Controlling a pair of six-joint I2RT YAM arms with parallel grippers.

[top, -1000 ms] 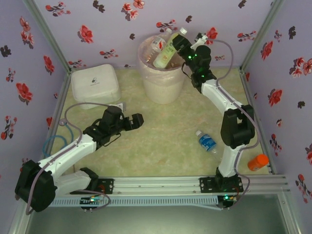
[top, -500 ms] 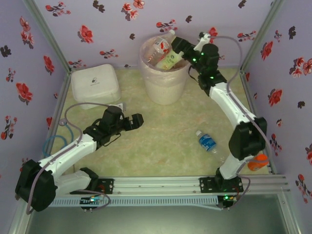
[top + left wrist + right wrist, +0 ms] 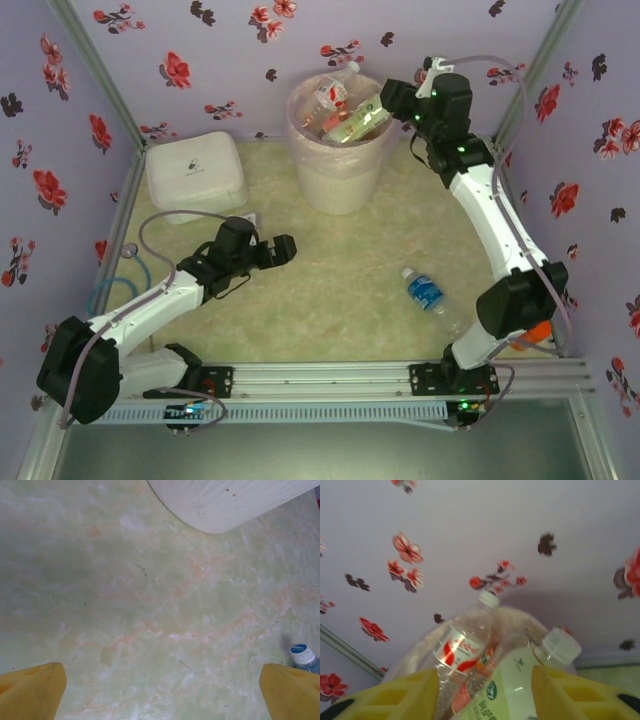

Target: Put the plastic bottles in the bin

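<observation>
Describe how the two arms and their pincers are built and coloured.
Both the left arm and right arm have white links, black joints and a thin grey cable looping alongside. Small green lights glow on the right arm. The left pincer and right pincer have blocky yellow fingers.

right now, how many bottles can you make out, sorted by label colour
red-label bottle, in the bin: 1
pale green-label bottle, lying across the top of the bin: 1
blue-label bottle, lying on the table: 1
total: 3 that can be made out; any deeper in the bin are hidden
</observation>
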